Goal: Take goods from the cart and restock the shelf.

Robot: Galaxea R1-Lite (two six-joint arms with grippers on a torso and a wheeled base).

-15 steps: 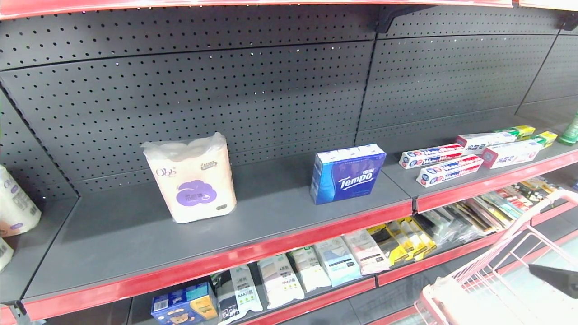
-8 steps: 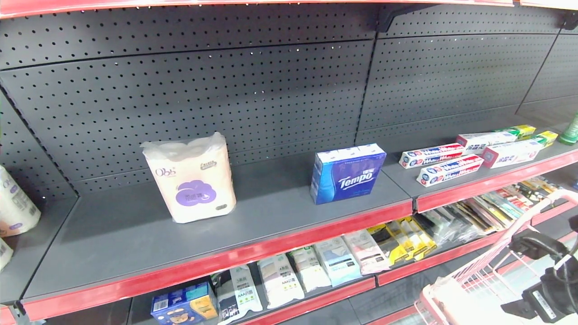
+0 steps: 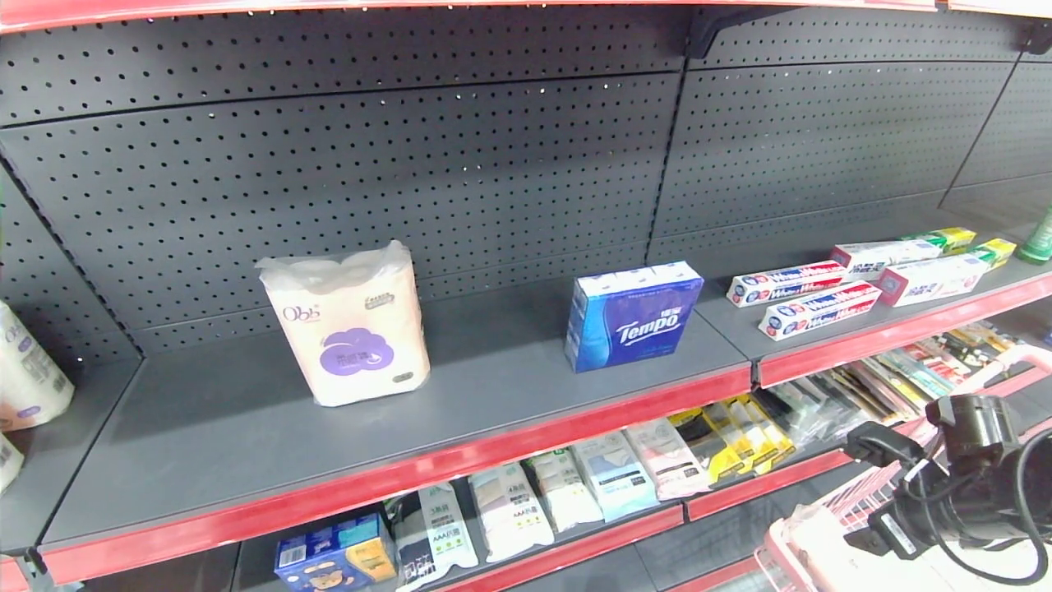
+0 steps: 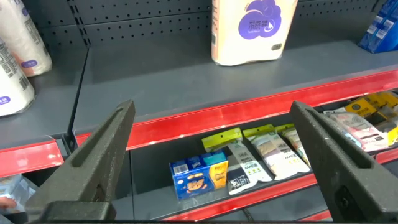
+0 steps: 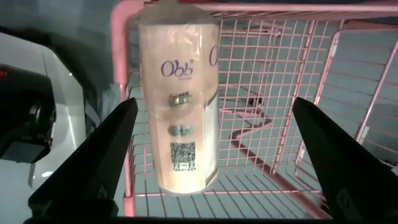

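A toilet paper pack (image 5: 179, 106) in clear wrap lies at the corner of the pink wire cart (image 5: 323, 74). My right gripper (image 5: 214, 104) hangs open just above it, one finger on each side of the pack, not touching. In the head view the right arm (image 3: 962, 485) is over the cart (image 3: 809, 543) at the lower right. On the grey shelf (image 3: 493, 370) stand a matching toilet paper pack (image 3: 345, 325) and a blue tissue pack (image 3: 631, 316). My left gripper (image 4: 211, 107) is open and holds nothing, out in front of the shelf's red edge (image 4: 205, 115).
Toothpaste boxes (image 3: 814, 308) lie on the shelf section to the right, with a green bottle (image 3: 1037, 238) beyond. White rolls (image 3: 25, 378) stand at the far left. The lower shelf holds several flat packs (image 3: 608, 477). Bare shelf lies between and around the two packs.
The right arm has come down and to the left, and now stands over the cart. The goods on the shelf have not moved.
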